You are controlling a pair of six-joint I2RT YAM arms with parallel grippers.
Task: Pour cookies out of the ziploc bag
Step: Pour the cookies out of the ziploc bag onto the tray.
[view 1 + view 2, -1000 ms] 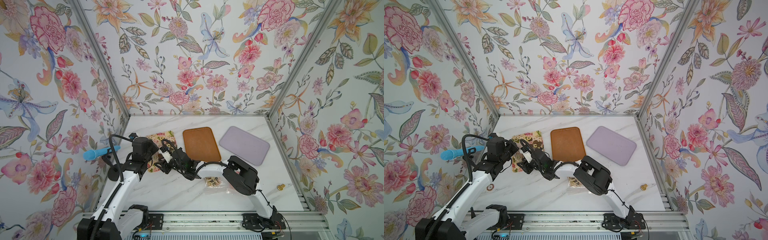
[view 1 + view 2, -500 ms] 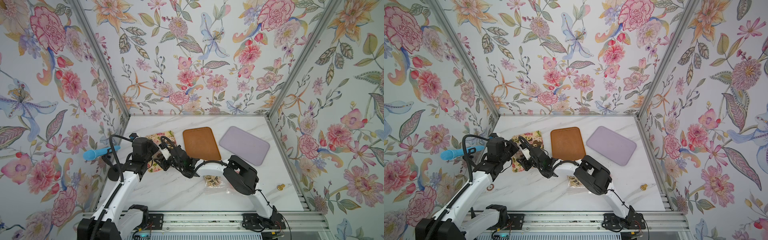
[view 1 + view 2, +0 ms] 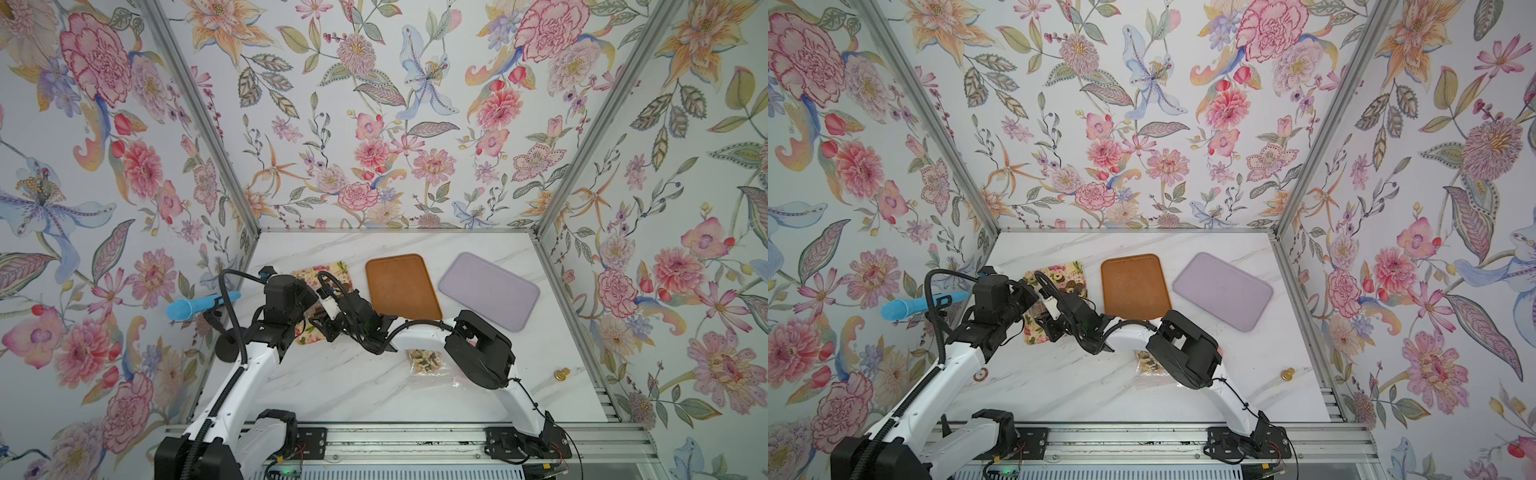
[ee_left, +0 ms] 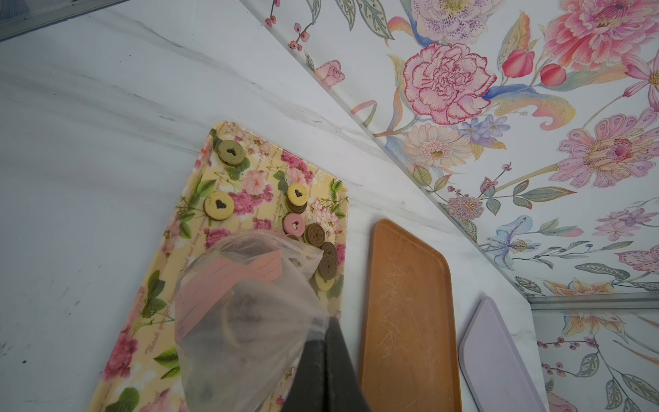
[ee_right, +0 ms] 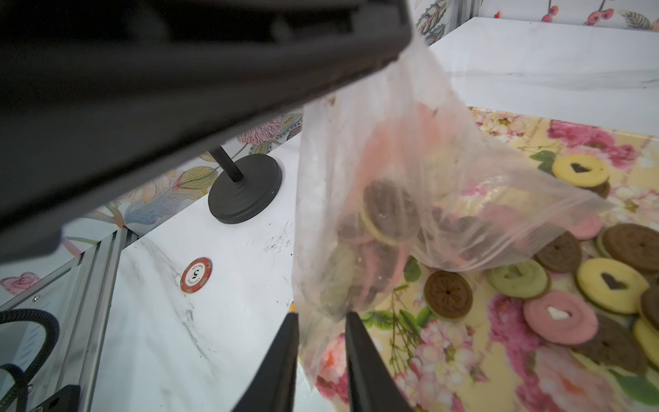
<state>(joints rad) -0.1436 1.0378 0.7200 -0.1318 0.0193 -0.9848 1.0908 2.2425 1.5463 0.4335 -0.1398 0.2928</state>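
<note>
Right gripper (image 5: 321, 321) is found shifted slightly toward the left gripper (image 4: 328, 331) compared with a second earlier, and its jaws are drawn in narrower. They are now set on either side of the lower corner of the ziploc bag (image 5: 392, 214). A gap between them is filled by the film, but a firm pinch cannot be confirmed.

Left gripper is clamped tight on the bag's upper edge, fingers together. The bag is hung from it above the floral tray (image 4: 149, 285).

Many cookies (image 5: 560, 317) are already spread on that tray: yellow and pink rounds with heart cut-outs, plain dark brown discs and a green one. Several more are seen through the film, bunched at the low end near the right jaws.

Judgement: the pour is partly done. The closing-in on the bottom corner is read as preparation to lift that end, so that the remainder is tipped toward the mouth. If the corner is missed, the cookies are likely left trapped.

Orange tray (image 3: 401, 286) and lilac tray (image 3: 488, 291) are untouched.
</note>
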